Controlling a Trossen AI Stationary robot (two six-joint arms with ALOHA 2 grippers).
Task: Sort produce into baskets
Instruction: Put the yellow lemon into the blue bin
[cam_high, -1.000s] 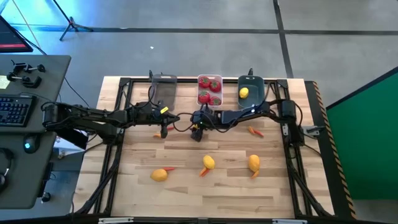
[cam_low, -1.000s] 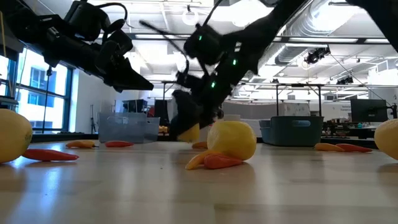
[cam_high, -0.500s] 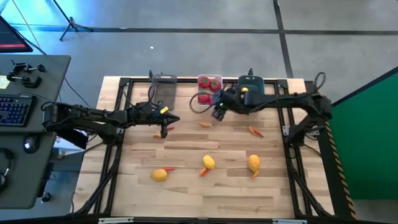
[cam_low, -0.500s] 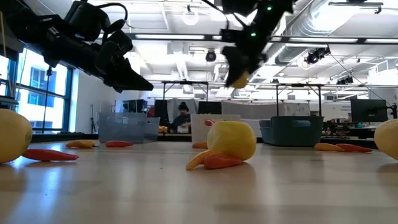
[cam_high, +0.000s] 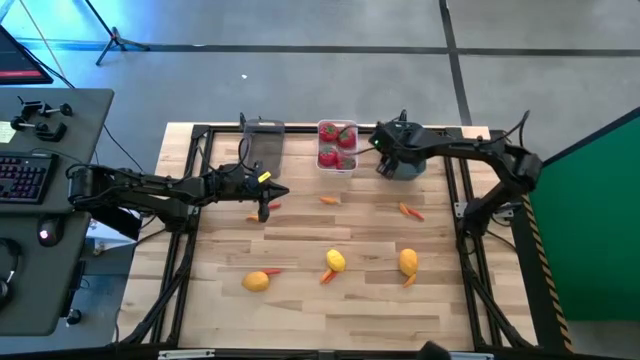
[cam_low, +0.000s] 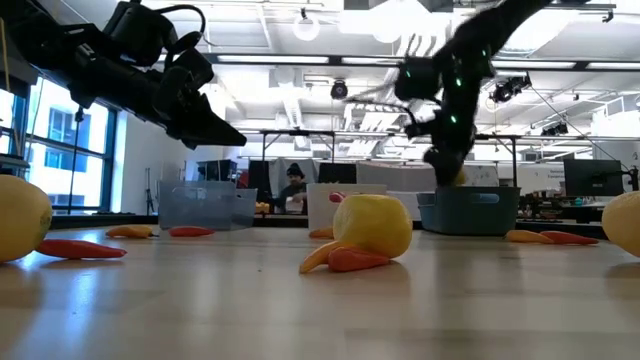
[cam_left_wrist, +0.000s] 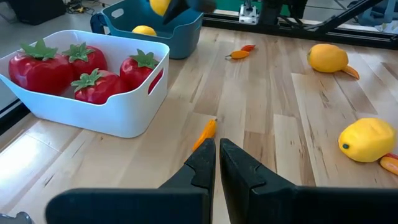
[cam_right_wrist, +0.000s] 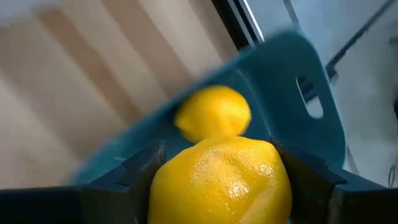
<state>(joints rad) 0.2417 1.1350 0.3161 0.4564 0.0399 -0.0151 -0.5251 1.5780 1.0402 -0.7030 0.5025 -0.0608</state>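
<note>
— Where are you in the sort?

— I'm holding the right pincer (cam_right_wrist: 217, 186) above the teal basket (cam_high: 403, 160) at the far edge of the bench (cam_high: 330, 310), and it's clamping a lemon (cam_right_wrist: 221, 180) between its fingers. One lemon (cam_right_wrist: 212, 121) is already lying inside that basket, right under the one I'm carrying.

— And the left arm?

— The left pincer (cam_left_wrist: 217, 163) is hanging over the bench in front of the grey basket (cam_high: 264, 143), fingers pressed together on nothing. An orange chili pepper (cam_left_wrist: 205, 134) is lying just beyond its tips.

— So what's finished?

— The tomatoes (cam_left_wrist: 81, 68) are sitting in the white basket (cam_left_wrist: 118, 118), four of them as I'm counting from the left wrist view, and I'm seeing none loose. Lemons are partly done: one binned, one in hand over the basket, and three more (cam_high: 258, 281), (cam_high: 335, 261), (cam_high: 408, 262) are waiting in a row on the near half of the bench.

— Chili peppers?

— Those are barely started, I'm judging. Peppers are lying near the middle (cam_high: 328, 199), to the right (cam_high: 408, 211), and beside each of the loose lemons. The grey basket is looking empty from above, though its smoky walls are making that hard to confirm.
</note>
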